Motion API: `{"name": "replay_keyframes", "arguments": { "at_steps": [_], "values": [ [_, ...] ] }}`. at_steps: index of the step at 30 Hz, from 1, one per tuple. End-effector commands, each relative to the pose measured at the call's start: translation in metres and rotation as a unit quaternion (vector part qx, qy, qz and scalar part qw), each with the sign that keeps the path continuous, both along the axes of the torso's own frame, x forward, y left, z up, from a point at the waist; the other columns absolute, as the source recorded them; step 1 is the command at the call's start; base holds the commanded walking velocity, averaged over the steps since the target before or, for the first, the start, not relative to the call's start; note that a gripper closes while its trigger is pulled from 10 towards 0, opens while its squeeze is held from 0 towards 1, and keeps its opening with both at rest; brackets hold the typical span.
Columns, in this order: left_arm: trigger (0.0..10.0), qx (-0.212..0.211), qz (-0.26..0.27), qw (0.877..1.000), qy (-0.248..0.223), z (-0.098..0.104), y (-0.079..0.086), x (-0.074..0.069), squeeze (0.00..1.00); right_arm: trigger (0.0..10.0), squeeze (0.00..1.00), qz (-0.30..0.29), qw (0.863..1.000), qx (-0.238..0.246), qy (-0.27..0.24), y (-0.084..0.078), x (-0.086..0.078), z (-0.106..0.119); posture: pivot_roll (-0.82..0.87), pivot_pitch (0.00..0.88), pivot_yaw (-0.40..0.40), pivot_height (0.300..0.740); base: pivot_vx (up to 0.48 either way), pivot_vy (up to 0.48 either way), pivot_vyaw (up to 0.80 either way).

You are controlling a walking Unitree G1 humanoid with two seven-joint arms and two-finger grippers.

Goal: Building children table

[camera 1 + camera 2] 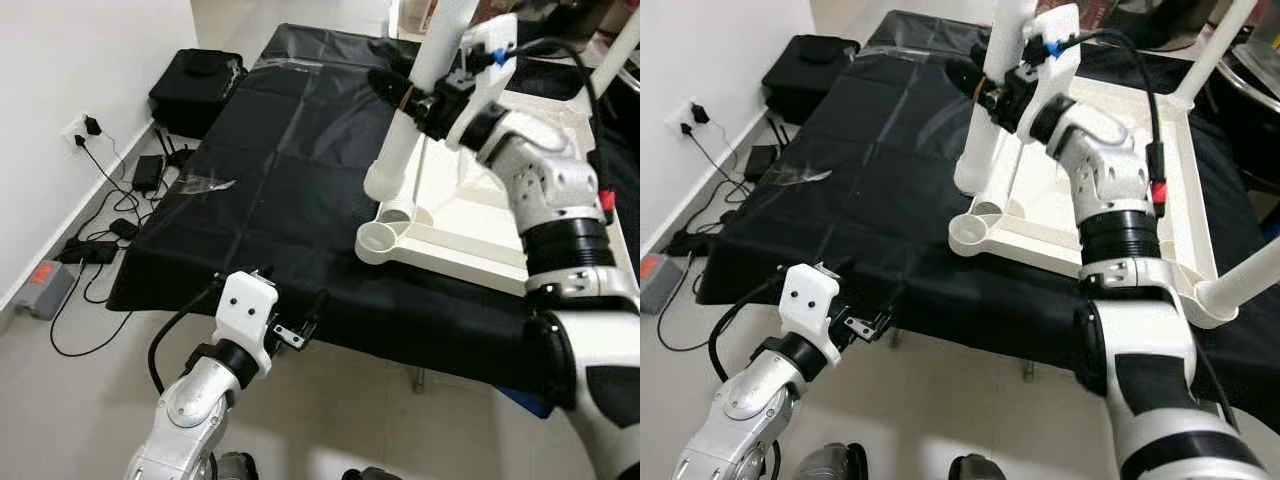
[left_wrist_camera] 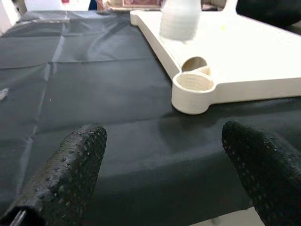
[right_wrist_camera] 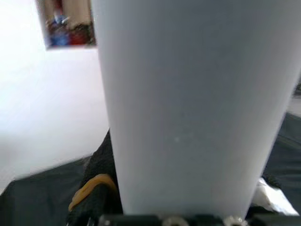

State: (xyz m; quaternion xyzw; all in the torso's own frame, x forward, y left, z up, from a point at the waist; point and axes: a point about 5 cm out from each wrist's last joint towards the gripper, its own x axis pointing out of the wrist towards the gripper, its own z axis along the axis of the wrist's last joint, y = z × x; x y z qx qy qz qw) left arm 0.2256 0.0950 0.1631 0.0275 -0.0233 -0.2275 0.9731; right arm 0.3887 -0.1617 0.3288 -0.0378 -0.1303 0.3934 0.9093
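Observation:
A white children's table top [image 1: 470, 215] lies upside down on a black cloth [image 1: 270, 190]. Its near corner has a round leg socket [image 1: 378, 238], which the left wrist view also shows as a socket [image 2: 194, 84]. My right gripper [image 1: 400, 95] is shut on a white table leg [image 1: 415, 100], held tilted with its lower end just above that corner. The leg [image 3: 188, 108] looms close in the right wrist view. My left gripper [image 1: 300, 330] hovers at the cloth's front edge, open, and nothing sits between its fingers [image 2: 70, 174].
Two more white legs [image 1: 1220, 45] [image 1: 1240, 280] stand out of other corners of the table top. On the floor at the left are a black bag [image 1: 195, 85], a power strip with cables [image 1: 100, 240] and a wall socket [image 1: 80, 128]. A strip of tape [image 1: 205, 183] lies on the cloth.

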Motion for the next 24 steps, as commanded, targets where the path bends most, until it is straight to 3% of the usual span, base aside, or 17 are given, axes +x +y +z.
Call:
{"name": "replay_keyframes", "arguments": {
  "at_steps": [1, 4, 8, 17, 24],
  "values": [
    [10.0, -0.001, -0.01, 1.0, 0.01, -0.002, -0.002, -0.004, 0.0, 10.0, 0.0, 0.043, 0.999, -0.022, -0.004, -0.001, -0.004, 0.002, 0.15, 0.212, -0.1, 0.74, 0.0, 0.0, 0.0],
    [10.0, -0.001, -0.012, 1.0, 0.012, -0.002, -0.003, -0.008, 0.0, 10.0, 0.0, 0.094, 0.995, -0.039, 0.002, -0.003, -0.008, 0.0, 0.15, 0.225, -0.101, 0.74, 0.0, 0.0, 0.0],
    [10.0, -0.002, -0.015, 1.0, 0.015, -0.002, -0.003, -0.011, 0.0, 10.0, 0.0, 0.121, 0.992, -0.047, 0.008, -0.009, -0.01, -0.001, 0.15, 0.231, -0.099, 0.74, 0.0, 0.0, 0.0],
    [10.0, -0.002, -0.028, 0.999, 0.026, -0.003, -0.004, -0.022, 0.0, 10.0, 0.0, 0.195, 0.98, -0.03, -0.003, -0.021, -0.018, 0.007, 0.18, 0.26, -0.073, 0.74, 0.0, 0.0, 0.0],
    [10.0, 0.003, -0.039, 0.999, 0.031, 0.001, -0.003, -0.031, 0.0, 10.0, 0.0, 0.208, 0.977, -0.032, -0.012, -0.03, -0.022, 0.01, 0.2, 0.29, -0.053, 0.74, 0.0, 0.0, 0.0]
  ]
}}
